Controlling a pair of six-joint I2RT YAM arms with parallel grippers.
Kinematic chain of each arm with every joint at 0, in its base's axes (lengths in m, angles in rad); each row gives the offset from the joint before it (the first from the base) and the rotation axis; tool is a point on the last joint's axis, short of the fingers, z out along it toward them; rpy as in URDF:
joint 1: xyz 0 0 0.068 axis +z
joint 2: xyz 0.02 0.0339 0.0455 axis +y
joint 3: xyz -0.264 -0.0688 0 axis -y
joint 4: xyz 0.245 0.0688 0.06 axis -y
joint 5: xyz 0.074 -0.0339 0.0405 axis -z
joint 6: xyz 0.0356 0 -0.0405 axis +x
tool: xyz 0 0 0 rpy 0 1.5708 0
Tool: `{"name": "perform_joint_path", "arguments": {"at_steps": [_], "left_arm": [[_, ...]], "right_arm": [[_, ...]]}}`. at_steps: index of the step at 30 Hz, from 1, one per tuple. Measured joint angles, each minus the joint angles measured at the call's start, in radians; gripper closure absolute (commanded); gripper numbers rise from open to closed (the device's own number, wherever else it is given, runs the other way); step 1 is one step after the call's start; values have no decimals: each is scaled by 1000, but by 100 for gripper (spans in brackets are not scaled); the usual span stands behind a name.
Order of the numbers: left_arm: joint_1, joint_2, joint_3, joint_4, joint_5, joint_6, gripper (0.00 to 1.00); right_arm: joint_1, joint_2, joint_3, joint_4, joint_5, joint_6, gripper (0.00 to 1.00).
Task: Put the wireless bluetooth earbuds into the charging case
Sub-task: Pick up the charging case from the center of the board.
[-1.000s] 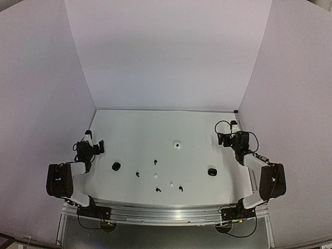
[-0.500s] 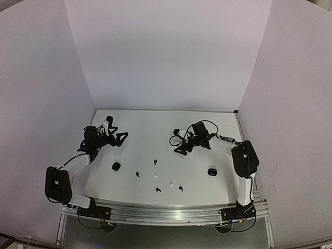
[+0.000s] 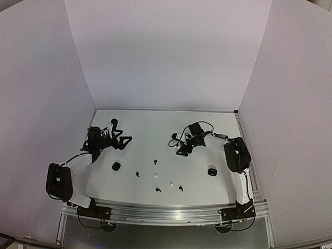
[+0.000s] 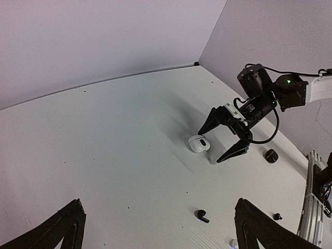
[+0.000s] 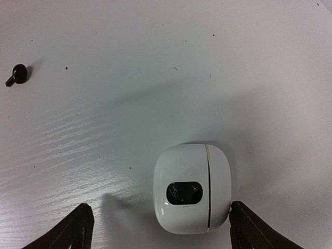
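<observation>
- The left hand (image 4: 158, 201) hung over the left side of the bench (image 3: 140, 124), fingers spread wide and holding nothing.
- Nearer the arm bases lay the left black case (image 3: 115, 166), alone and well apart from both hands.
- Six earbuds lay loose across the near middle of the bench, none inside a case and none touching another:
  - the leftmost black earbud (image 3: 138, 174);
  - the far black earbud (image 3: 155, 162);
  - the left white earbud (image 3: 155, 176);
  - the near black earbud (image 3: 157, 190);
  - the right white earbud (image 3: 171, 183);
  - the rightmost black earbud (image 3: 180, 188).
- Right of middle and farther back than the earbuds, the white case (image 5: 192, 194) lay flat between the widely parted fingers of the right hand (image 4: 208, 147), which gripped nothing.
- One fingertip (image 5: 244, 223) sat just beside the case's edge; I could not tell whether it touched.
- The case showed a seam line and a dark oval patch; no lettering could be read on it.
- A green light (image 4: 284, 80) glowed on the right arm's wrist.
- The right black case (image 3: 211, 171) lay near the right arm, apart from the earbuds.
</observation>
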Motion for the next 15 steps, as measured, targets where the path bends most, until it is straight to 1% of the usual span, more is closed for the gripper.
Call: {"name": "perform_joint_path", "arguments": {"at_steps": [2,4,9,12,15], "left_arm": [[-1,8,0,0,0,0,1],[-2,17,0,-1,0,0,1],[-2,30,0,-8,0,0,1],[-2,30,0,-9,0,0,0],[-2,30,0,-11,0,1,0]], "right_arm": [[0,9,3,-6,7,0,22],[0,25,19,-12,14,10,29],[0,63,65,-10,28,24,33],[0,70,79,-14,30,31,42],[0,74,87,-16,38,36,55]]}}
